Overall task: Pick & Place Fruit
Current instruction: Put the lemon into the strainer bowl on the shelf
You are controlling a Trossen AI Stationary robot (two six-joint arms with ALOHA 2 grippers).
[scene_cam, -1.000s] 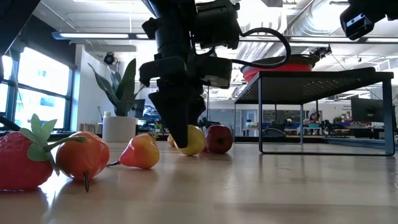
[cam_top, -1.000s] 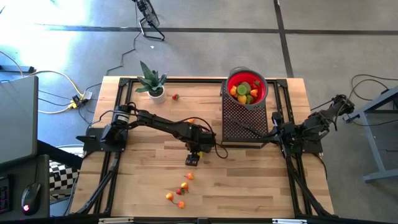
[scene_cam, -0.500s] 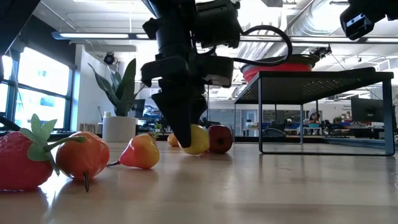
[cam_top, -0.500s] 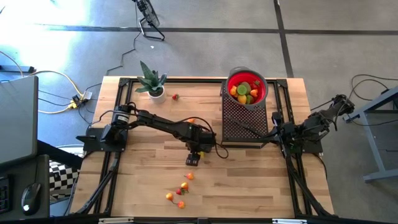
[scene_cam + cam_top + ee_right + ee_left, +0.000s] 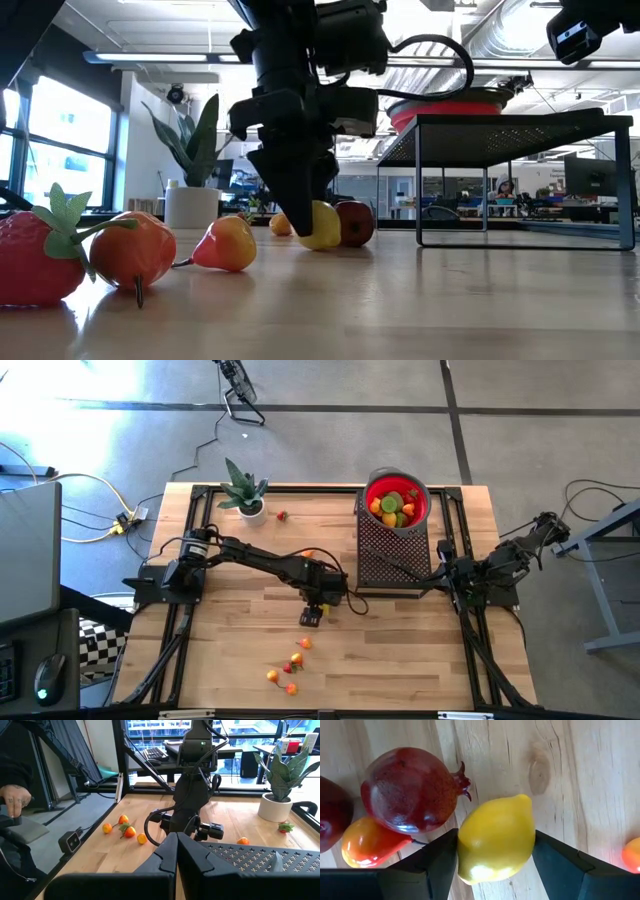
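A: Report the position of the left gripper (image 5: 495,865) and what it engages.

B: It points down at mid-table, just in front of the black mesh stand (image 5: 390,555). Both fingers (image 5: 437,862) bracket a yellow lemon (image 5: 496,839), one at each flank. The fingers appear to touch the lemon's sides; whether the pinch is firm yet cannot be confirmed. The lemon sits on the wooden table (image 5: 580,780).

A: Why this approach angle?

B: A vertical descent probably lets the fingers slip between crowded fruit. A pomegranate (image 5: 410,790) lies just beside the lemon, with an orange-red pear (image 5: 367,845) against it.

A: State the destination.

B: The red bowl (image 5: 397,500) on top of the stand, already holding several fruits. Raising the bowl there keeps it within the left arm's reach.

A: Remaining workload?

B: A cluster of small fruits (image 5: 288,670) lies near the front edge, and a strawberry (image 5: 283,515) sits beside the potted plant (image 5: 243,490).

A: Right gripper (image 5: 176,851)?

B: Parked at the table's right side, fingers pressed together, holding nothing.
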